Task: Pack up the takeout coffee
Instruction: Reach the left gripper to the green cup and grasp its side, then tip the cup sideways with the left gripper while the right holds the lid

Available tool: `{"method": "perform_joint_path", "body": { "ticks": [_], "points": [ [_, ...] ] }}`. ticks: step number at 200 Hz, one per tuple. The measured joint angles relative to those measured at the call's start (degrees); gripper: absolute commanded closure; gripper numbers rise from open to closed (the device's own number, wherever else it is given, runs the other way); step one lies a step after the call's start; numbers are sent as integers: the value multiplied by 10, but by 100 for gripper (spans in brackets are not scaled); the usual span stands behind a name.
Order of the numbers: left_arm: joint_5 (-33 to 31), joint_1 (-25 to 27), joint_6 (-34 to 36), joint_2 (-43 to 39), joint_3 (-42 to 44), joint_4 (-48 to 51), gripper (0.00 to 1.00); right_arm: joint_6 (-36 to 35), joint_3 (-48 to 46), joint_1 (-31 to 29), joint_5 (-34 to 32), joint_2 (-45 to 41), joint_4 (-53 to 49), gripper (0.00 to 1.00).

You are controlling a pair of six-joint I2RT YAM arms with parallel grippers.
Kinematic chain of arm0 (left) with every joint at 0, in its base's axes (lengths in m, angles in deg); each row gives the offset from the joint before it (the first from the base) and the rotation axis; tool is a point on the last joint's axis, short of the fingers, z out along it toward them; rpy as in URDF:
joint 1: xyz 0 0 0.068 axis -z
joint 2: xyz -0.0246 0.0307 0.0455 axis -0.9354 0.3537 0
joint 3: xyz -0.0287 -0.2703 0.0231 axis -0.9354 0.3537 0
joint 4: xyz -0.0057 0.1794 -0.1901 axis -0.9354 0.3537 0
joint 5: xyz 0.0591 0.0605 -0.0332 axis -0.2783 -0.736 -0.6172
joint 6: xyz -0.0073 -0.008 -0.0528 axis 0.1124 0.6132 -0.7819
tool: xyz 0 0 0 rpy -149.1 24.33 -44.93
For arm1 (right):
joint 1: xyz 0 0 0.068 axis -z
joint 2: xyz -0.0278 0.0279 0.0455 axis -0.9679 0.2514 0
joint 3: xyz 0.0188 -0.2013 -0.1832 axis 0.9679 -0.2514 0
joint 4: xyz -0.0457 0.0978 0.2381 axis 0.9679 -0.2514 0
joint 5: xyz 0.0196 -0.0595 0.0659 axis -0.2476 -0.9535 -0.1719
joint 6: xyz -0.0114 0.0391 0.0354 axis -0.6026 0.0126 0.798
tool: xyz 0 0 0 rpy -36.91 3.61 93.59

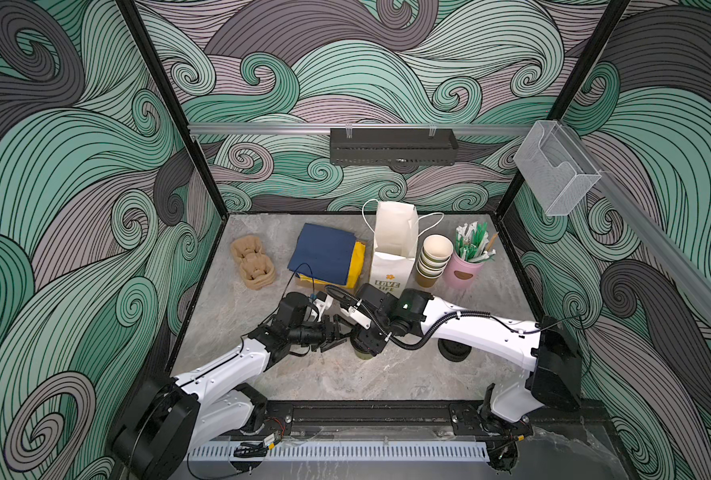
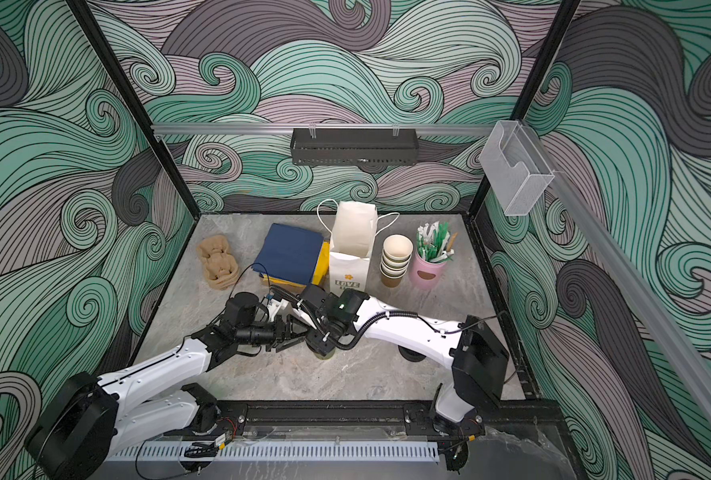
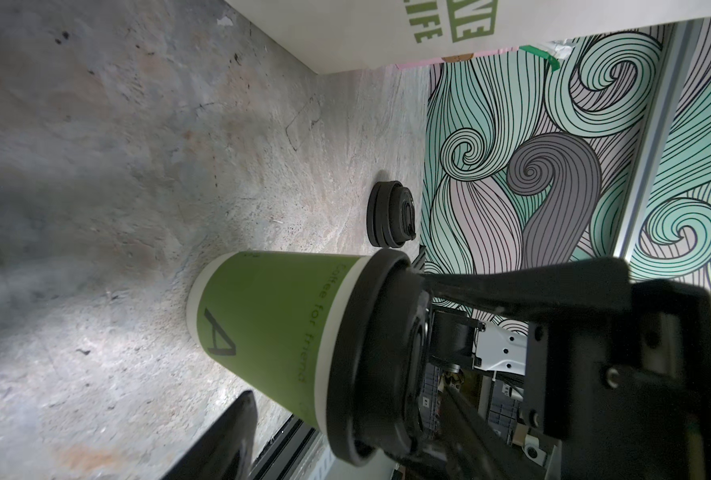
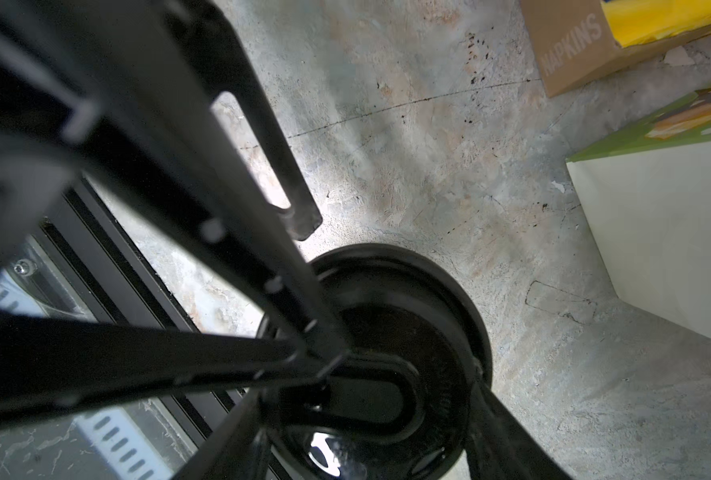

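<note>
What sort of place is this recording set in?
Probably a mock coffee takeout counter in a robot test booth: a stack of paper cups, a pink tub of straws and a lidded coffee cup, boxed in by wave-patterned walls.

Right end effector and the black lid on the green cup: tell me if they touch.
Touching. The left wrist view shows the right end effector with its fingertips against the top of the black lid.

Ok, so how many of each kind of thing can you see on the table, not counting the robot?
Lidded cup: 1
Stack of lidless cups: 1
Stack of loose lids: 1
Paper bag: 1
Pink pot of straws: 1
Napkin box: 1
Brown cup carrier, maybe a stack: 1
Total: 7
</note>
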Motion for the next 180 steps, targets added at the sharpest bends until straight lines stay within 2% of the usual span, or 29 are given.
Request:
{"method": "perform_joint_path", "body": {
  "ticks": [51, 85, 143, 180],
  "points": [
    [15, 5, 13, 43, -19, -7, 41, -3, 0, 0, 2, -3, 1, 29],
    [18, 5, 26, 54, -22, 5, 44, -4, 1, 0, 5, 0, 0, 23],
    [20, 8, 44, 67, -37, 24, 46, -5, 11, -4, 22, -1, -20, 12],
    [21, 9, 47, 68, -38, 27, 43, 5, 14, -4, 27, -34, -28, 12]
  ]
}}
